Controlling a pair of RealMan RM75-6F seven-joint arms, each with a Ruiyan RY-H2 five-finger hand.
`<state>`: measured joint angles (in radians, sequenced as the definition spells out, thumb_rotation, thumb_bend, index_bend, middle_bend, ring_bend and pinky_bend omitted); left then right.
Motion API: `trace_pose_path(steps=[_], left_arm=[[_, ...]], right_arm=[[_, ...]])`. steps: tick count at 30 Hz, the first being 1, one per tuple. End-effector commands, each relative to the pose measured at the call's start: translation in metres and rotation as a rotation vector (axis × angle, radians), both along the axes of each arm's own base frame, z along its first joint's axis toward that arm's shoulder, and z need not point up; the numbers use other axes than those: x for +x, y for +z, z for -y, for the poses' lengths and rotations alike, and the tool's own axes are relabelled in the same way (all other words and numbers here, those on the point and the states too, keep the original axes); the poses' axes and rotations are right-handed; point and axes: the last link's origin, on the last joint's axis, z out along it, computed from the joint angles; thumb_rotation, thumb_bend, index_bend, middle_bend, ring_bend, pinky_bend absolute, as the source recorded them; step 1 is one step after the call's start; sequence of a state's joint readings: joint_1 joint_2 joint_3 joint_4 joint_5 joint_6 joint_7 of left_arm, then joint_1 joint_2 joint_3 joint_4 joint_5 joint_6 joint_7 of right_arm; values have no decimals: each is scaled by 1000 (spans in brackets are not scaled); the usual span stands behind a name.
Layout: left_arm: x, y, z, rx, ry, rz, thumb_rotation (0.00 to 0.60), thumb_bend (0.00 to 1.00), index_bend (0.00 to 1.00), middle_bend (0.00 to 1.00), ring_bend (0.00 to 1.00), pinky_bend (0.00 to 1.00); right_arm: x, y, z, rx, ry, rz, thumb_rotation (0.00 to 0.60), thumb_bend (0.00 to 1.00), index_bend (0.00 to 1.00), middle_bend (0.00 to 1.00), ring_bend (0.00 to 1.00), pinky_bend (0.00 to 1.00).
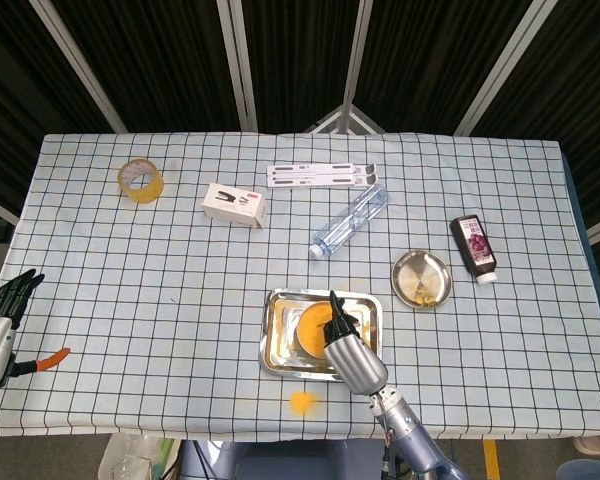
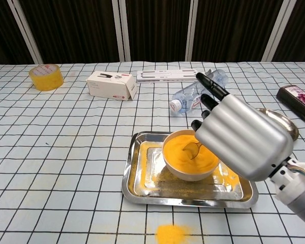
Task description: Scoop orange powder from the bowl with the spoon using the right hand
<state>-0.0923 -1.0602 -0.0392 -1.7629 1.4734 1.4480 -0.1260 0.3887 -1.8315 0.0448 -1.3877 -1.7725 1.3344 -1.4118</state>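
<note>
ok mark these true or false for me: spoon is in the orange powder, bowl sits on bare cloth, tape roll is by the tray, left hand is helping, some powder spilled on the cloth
1. The metal spoon held by the right hand dips into the orange powder in the white bowl: true.
2. The bowl sits on bare cloth: false, it stands in the steel tray.
3. The yellow tape roll is beside the tray: false, it lies at the far left.
4. The left hand helps: false, it stays at the table's edge.
5. Spilled powder lies on the cloth: true.

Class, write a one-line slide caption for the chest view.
Right hand holds a spoon in a bowl of orange powder on a metal tray.
</note>
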Motion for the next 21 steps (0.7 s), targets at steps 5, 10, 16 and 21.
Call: trace_pose_path(steps=[5, 10, 16, 21], left_arm=[[0, 0, 0, 0, 0, 0, 600, 0, 0, 0, 0, 0], [-1, 0, 0, -1, 1, -3, 600, 0, 0, 0, 0, 0], [0, -1, 0, -3, 0, -5, 600, 0, 0, 0, 0, 0], [-1, -1, 0, 0, 1, -5, 600, 0, 0, 0, 0, 0]], right_arm=[[-11, 4, 6, -30, -28, -18, 600, 588, 608, 575, 272, 0], [-17, 9, 9, -41, -41, -25, 600, 588, 608, 575, 272, 0], [-9, 12, 6, -22, -31, 15, 600, 588, 608, 575, 272, 0], [2, 13, 2, -9, -9, 37, 600, 588, 608, 575, 272, 0]])
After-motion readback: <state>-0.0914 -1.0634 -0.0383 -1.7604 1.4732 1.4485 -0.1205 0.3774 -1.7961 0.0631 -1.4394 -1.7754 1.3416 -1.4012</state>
